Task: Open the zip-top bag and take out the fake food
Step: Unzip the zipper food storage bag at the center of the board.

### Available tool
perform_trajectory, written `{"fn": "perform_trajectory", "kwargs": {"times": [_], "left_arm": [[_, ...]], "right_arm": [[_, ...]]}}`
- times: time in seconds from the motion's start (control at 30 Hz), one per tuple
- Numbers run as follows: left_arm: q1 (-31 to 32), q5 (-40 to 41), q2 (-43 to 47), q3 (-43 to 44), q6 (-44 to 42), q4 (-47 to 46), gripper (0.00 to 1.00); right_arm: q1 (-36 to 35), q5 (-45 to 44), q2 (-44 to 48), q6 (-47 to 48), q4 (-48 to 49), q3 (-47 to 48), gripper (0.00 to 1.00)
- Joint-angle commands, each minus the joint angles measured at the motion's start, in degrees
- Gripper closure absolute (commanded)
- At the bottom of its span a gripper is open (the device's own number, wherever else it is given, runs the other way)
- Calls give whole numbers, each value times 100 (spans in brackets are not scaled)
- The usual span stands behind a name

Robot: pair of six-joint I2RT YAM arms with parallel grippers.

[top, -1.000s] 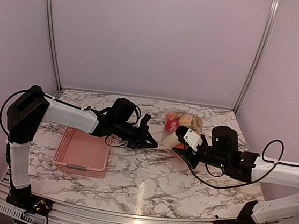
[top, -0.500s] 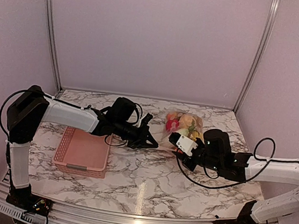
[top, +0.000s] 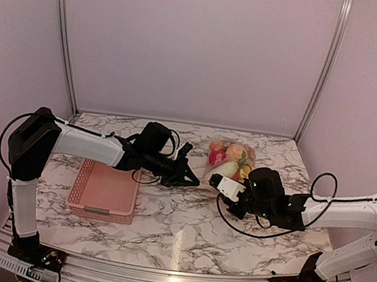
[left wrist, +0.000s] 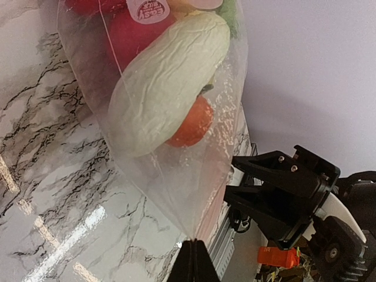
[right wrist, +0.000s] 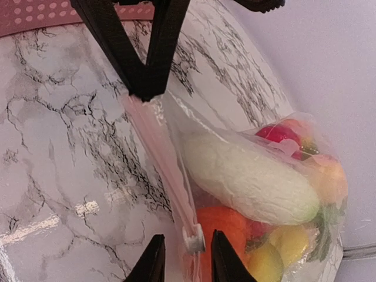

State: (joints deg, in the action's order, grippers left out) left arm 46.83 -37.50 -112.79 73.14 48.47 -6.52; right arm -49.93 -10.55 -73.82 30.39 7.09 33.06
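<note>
Jaws of left gripper (right wrist: 145,88) pressed together on zip-top bag (top: 231,156) corner, 1 o'clock on worktop (top: 165,227). Right gripper (right wrist: 184,258) jaws spread astride white zip slider (right wrist: 192,239), not touching. Film judged thin, slippery; fake food (right wrist: 247,176) light. Slider best pinched.

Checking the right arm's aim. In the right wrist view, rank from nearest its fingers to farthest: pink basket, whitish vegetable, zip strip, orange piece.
1. Zip strip, its end within the right gripper.
2. Orange piece, just beyond, right.
3. Whitish vegetable, farther up, right.
4. Pink basket, top left corner.
</note>
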Motion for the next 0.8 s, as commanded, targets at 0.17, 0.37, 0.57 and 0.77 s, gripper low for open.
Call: {"fn": "perform_trajectory", "kwargs": {"times": [0.17, 0.37, 0.57, 0.77], "left_arm": [[-16, -75, 256, 147, -30, 23, 100], [-20, -75, 249, 173, -13, 23, 100], [-20, -58, 267, 162, -2, 24, 100], [-41, -4, 309, 129, 42, 20, 100]], "right_arm": [[-112, -360, -138, 73, 337, -1, 77], [-113, -400, -229, 77, 337, 15, 79], [-113, -422, -282, 46, 344, 33, 82], [-111, -404, -276, 6, 279, 71, 93]]}}
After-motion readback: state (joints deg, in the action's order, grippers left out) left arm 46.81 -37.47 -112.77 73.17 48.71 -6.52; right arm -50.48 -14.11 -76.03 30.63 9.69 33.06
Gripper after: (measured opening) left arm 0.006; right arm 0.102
